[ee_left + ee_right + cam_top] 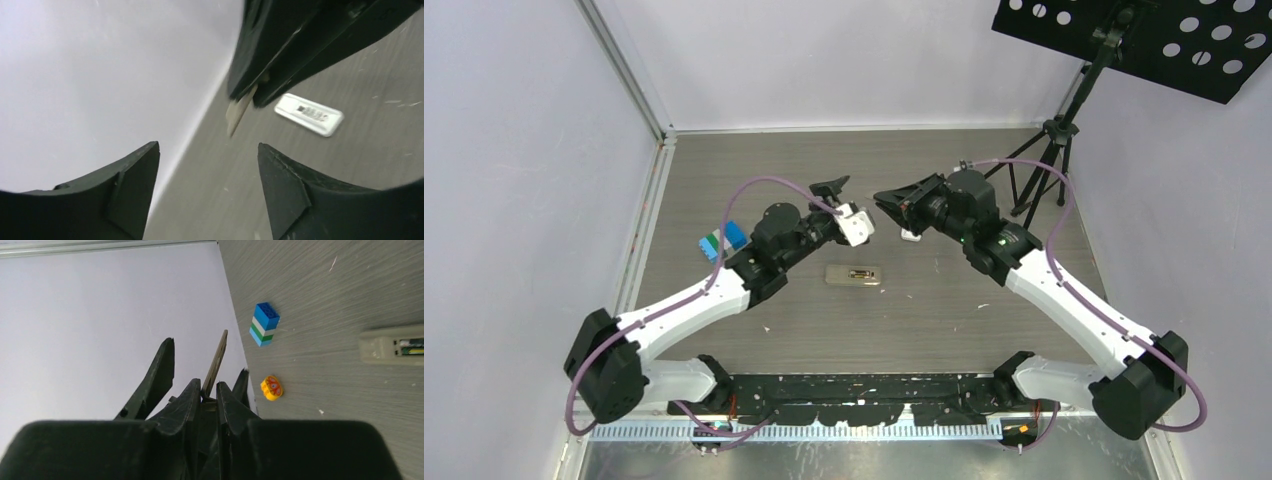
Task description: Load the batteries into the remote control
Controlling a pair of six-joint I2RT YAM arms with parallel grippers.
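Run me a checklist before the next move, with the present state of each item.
1. Right end effector shut on the thin tan plate: ok.
2. Left end effector open, nothing between its fingers: ok.
3. Remote control lying with its recess up: ok.
4. Recess filled: one green-marked battery shows; the rest, cannot tell.
5. Blue-white-green brick stack and yellow piece apart from the remote control: ok.

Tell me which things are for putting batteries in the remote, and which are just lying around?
For the job:
remote
thin tan strip, pinched in the right fingers

Just lying about:
striped block stack
small yellow toy
black stand
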